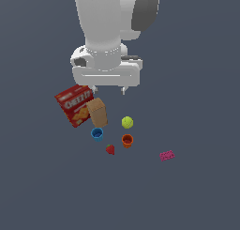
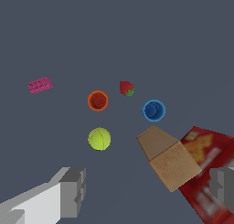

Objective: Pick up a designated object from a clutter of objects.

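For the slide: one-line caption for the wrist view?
Open gripper hovers above the clutter: tennis ball ahead of orange cup, strawberry, blue cup, tan carton, cracker box.

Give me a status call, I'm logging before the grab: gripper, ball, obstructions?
Gripper open, empty, high above the clutter. Tennis ball on the floor, untouched, standing apart. Nearest: orange cup and tan carton, neither touching it.
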You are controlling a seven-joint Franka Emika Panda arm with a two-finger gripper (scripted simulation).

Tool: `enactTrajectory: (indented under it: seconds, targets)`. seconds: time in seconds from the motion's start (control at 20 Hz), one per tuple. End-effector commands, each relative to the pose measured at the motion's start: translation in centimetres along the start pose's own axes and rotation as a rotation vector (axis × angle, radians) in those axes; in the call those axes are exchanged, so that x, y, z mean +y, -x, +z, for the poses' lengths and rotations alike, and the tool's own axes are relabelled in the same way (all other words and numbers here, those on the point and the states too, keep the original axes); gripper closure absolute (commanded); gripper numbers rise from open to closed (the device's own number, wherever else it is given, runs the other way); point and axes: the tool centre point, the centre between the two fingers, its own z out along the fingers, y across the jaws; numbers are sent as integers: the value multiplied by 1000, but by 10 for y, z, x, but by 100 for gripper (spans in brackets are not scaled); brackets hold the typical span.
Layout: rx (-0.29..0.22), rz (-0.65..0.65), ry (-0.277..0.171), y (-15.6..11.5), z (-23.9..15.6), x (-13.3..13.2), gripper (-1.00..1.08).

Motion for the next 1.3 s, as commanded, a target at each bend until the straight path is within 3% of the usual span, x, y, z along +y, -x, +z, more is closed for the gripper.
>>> enactTrajectory:
  seconds: [0.0,0.6,1.25]
  targets:
    - [0,-3,1,0,0,1,-92]
    - [0,-30,5,-1,16,-4,-92]
    - [3,-203,24,6,109,-32,-92]
